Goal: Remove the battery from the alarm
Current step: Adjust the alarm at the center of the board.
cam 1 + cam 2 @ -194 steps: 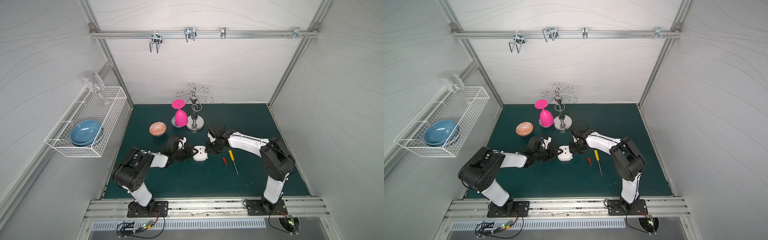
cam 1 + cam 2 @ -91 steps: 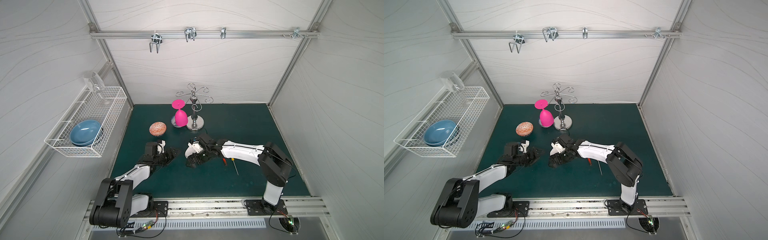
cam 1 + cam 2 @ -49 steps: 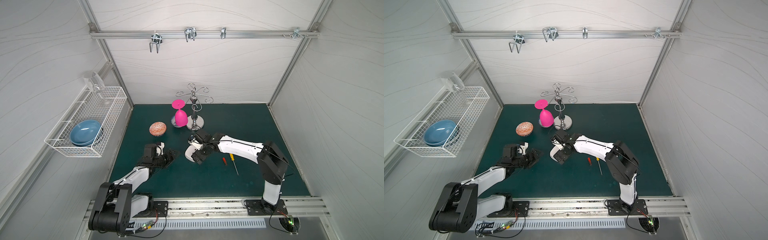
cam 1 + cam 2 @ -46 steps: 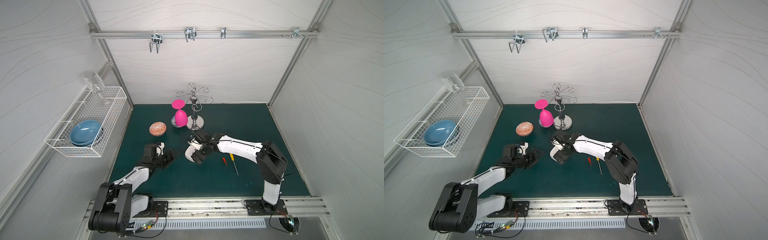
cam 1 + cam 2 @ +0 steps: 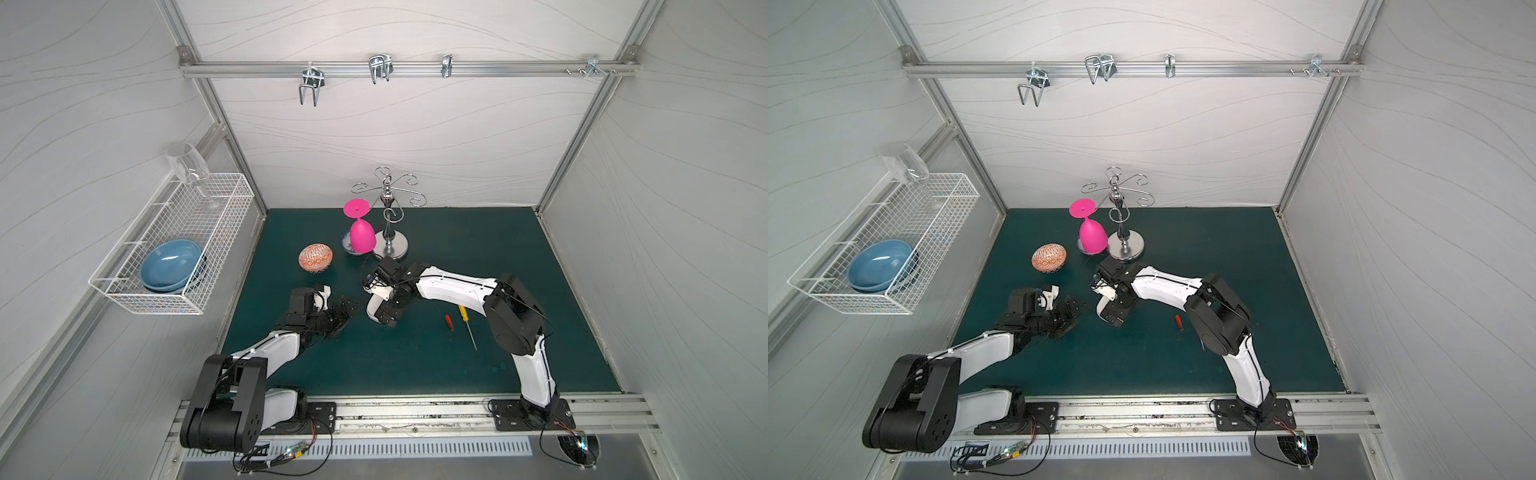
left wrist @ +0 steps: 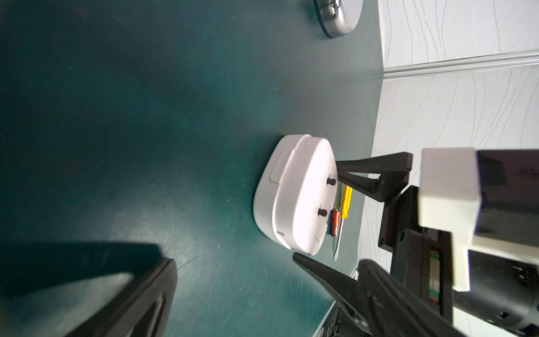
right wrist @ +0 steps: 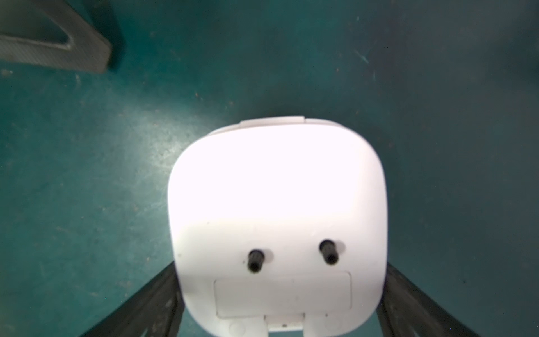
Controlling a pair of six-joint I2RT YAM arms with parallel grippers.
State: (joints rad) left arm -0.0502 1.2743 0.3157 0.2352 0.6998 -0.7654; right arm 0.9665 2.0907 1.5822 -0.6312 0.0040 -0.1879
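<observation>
So the left gripper just backed off the alarm, jaws wide and empty; the right gripper straddles it, jaws wide too; the battery lies on the surface beside the screwdriver; looks basically done.

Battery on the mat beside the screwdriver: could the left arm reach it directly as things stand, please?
Probably not directly. The battery lies beyond the alarm, which the right gripper straddles, so both sit between the open left gripper and it. Going around them looks necessary.
</observation>
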